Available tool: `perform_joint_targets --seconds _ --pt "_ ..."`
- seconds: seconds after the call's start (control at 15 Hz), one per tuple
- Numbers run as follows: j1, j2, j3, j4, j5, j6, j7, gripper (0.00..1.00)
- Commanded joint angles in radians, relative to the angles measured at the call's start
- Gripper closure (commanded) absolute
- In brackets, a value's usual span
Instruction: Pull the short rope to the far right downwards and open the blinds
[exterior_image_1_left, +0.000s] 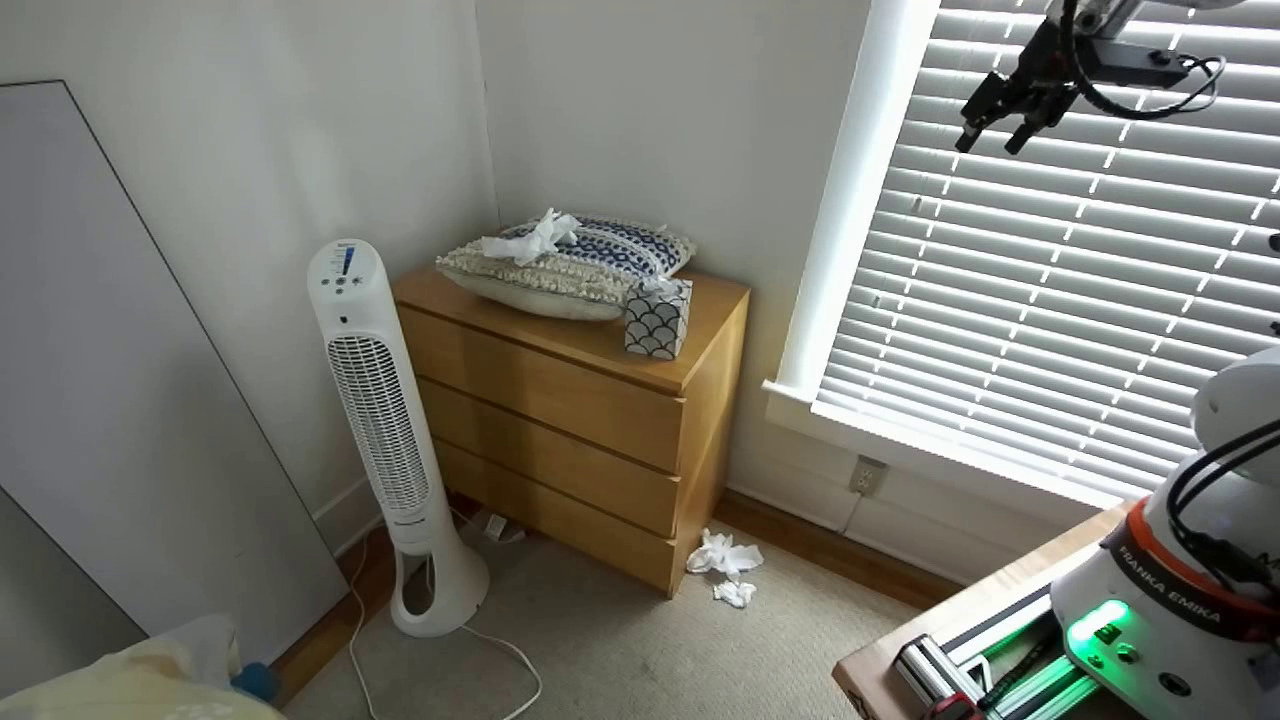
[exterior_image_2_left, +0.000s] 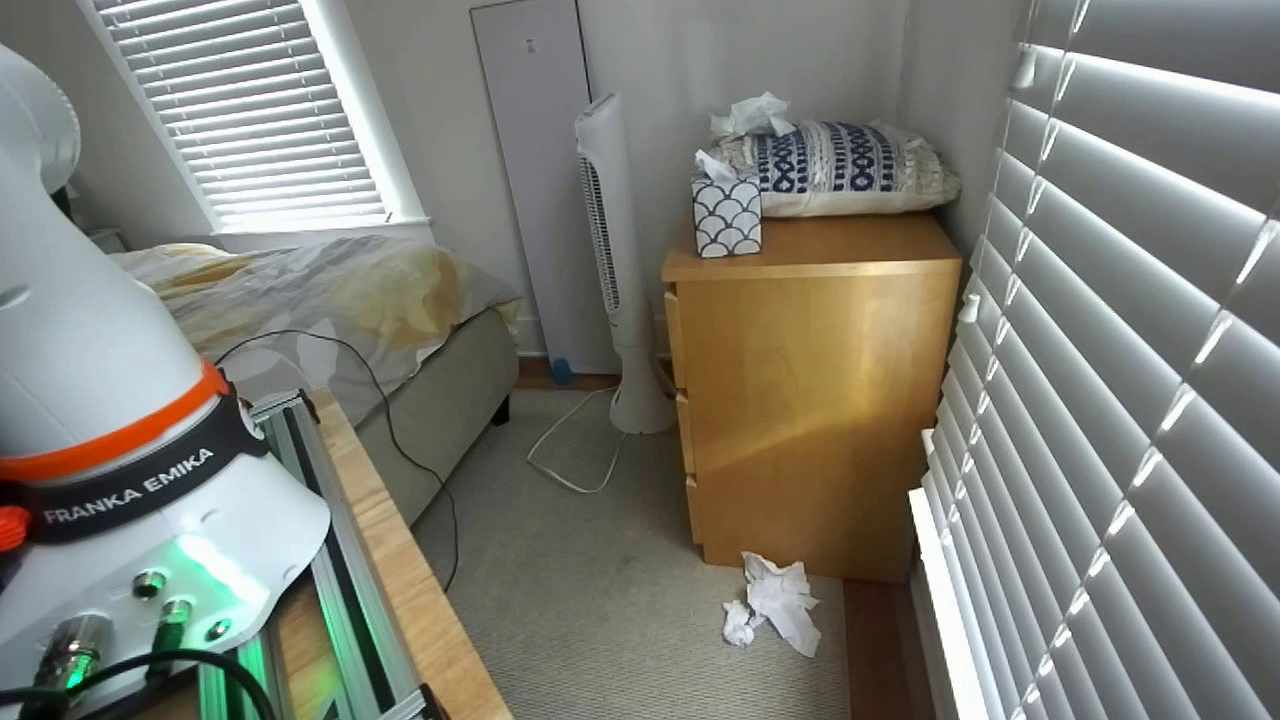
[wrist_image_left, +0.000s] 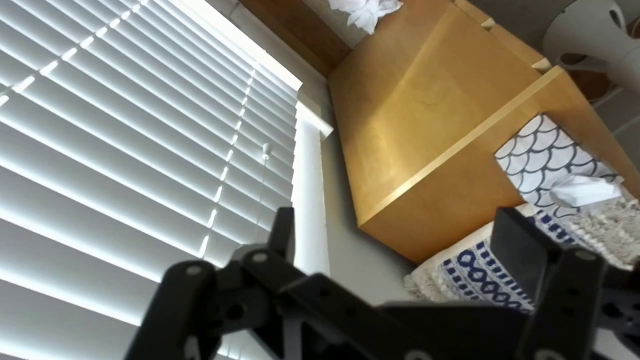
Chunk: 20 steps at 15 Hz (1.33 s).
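Observation:
The white slatted blinds (exterior_image_1_left: 1060, 290) cover the window beside the robot; they also show in the other views (exterior_image_2_left: 1130, 330) (wrist_image_left: 115, 165). Their slats are lowered. Thin cords hang in front of them with small white tassels: a higher tassel (exterior_image_2_left: 1025, 67) on a shorter cord and a lower tassel (exterior_image_2_left: 969, 308). One tassel (wrist_image_left: 266, 151) shows in the wrist view, which stands upside down. My gripper (exterior_image_1_left: 990, 145) is high in front of the blinds, pointing down. In the wrist view its fingers (wrist_image_left: 395, 220) are wide apart with nothing between them. The gripper is out of frame in an exterior view.
A wooden dresser (exterior_image_1_left: 560, 400) stands in the corner beside the window, with a patterned pillow (exterior_image_1_left: 600, 265) and a tissue box (exterior_image_1_left: 657, 320) on top. A white tower fan (exterior_image_1_left: 390, 440) stands beside it. Crumpled tissues (exterior_image_2_left: 780, 600) lie on the floor. A bed (exterior_image_2_left: 460, 370) stands behind the robot's table.

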Motion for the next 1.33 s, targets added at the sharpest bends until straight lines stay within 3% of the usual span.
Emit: perform_joint_targets --seconds 0.0,0.2,0.33,0.4,0.67,1.27 --pt "-0.041 0.046 -0.013 -0.005 -0.053 0.123 0.031 0.0" --pt "-0.064 0.117 -0.018 0.018 -0.064 0.235 0.067 0.0" --pt "-0.095 0.176 0.001 0.048 -0.073 0.255 0.169 0.0" --pt "-0.063 0.119 -0.023 0.014 -0.048 0.245 0.081 0.0" --pt "-0.075 0.177 -0.017 0.045 -0.052 0.254 0.141 0.0" --pt "-0.06 0.394 -0.056 0.141 -0.038 0.321 0.003 0.0"
